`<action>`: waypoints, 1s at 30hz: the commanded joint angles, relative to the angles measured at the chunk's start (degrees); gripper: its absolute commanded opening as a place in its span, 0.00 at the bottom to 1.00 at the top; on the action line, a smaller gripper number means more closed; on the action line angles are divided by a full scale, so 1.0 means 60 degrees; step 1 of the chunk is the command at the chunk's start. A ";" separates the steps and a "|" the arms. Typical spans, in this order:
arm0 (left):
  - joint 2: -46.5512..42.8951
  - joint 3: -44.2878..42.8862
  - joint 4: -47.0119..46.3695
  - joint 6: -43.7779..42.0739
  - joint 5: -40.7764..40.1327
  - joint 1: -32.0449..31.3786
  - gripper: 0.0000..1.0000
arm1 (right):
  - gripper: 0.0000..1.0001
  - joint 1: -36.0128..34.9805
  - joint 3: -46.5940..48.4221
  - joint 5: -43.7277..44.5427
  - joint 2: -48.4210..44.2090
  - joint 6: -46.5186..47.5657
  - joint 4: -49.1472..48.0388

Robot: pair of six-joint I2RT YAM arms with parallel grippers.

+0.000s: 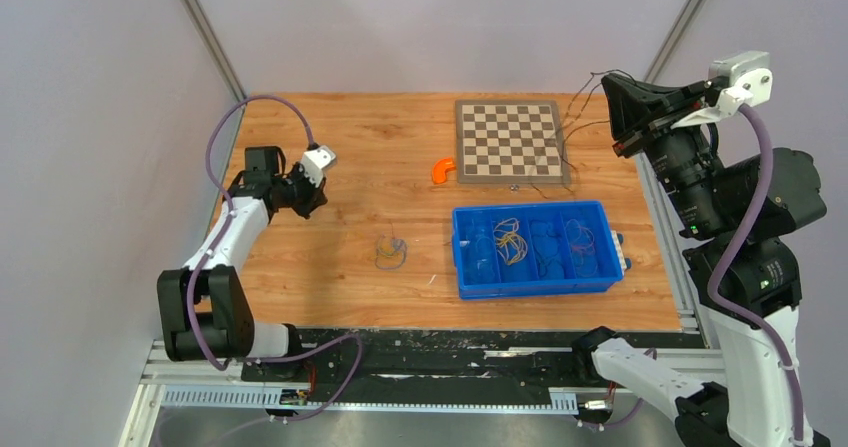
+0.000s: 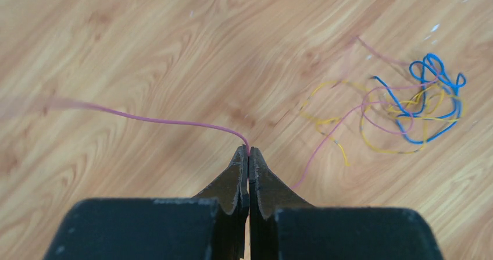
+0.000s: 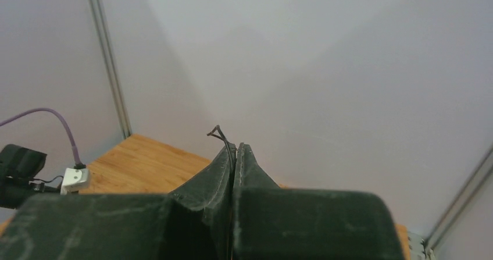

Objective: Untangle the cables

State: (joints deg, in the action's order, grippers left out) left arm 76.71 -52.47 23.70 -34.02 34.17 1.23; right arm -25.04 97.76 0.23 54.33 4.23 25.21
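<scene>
Robotics laboratory test cell. Evidence: wooden table point(image 1: 340, 157) enclosed behind and on both sides by plain pale panels point(image 1: 90, 117), joined on bare aluminium posts point(image 1: 205, 29) at the table's far corners. Slotted metal rail point(image 1: 420, 397) along the table's near edge, with exposed wiring, carrying the bolted bases of two machines: left arm point(image 1: 228, 235) over the table's left side, right arm point(image 1: 750, 267) beside its right edge. Staged on the table: chessboard point(image 1: 508, 139), orange piece point(image 1: 442, 170), blue compartment bin point(image 1: 535, 289) of thin cables point(image 1: 510, 242).

Plain pale lilac-grey walls point(image 1: 450, 27) fill the top and both sides of the frame. Slanted silver metal frame posts point(image 1: 205, 32) stand upper left and upper right. Light wood-grain rectangular tabletop point(image 1: 350, 147) sits centre. Silver aluminium rail point(image 1: 400, 375) runs along the bottom edge. Soft, even light.
</scene>
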 commanded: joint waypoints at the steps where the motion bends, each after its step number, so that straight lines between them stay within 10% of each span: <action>1: 0.0460 -0.0362 0.0622 -0.0965 -0.0247 0.0689 0.00 | 0.00 0.0062 -0.0169 0.0950 -0.0316 0.0434 0.0954; 4: 0.0623 -0.0447 0.0602 -0.0989 -0.0220 0.0898 0.01 | 0.00 0.0207 -0.0607 0.0899 -0.0571 0.0477 0.1306; 9: 0.0468 -0.0678 0.0774 -0.0233 0.0269 0.0907 0.86 | 0.00 0.0699 -0.2075 0.0678 -0.1388 0.0147 0.1857; 11: 0.0228 -0.0600 0.0652 0.0076 0.0417 0.0906 0.98 | 0.00 0.0904 -0.2618 0.0429 -0.1721 -0.0020 0.1879; 30: -0.1009 -0.0663 0.0705 0.1012 0.1086 0.0907 1.00 | 0.00 0.1097 -0.5735 0.0590 -0.2609 0.0438 0.1559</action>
State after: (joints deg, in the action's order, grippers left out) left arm 71.66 -54.15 28.42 -29.95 38.79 6.46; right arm -18.65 67.29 1.69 39.13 4.25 36.99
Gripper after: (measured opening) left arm 1.000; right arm 0.003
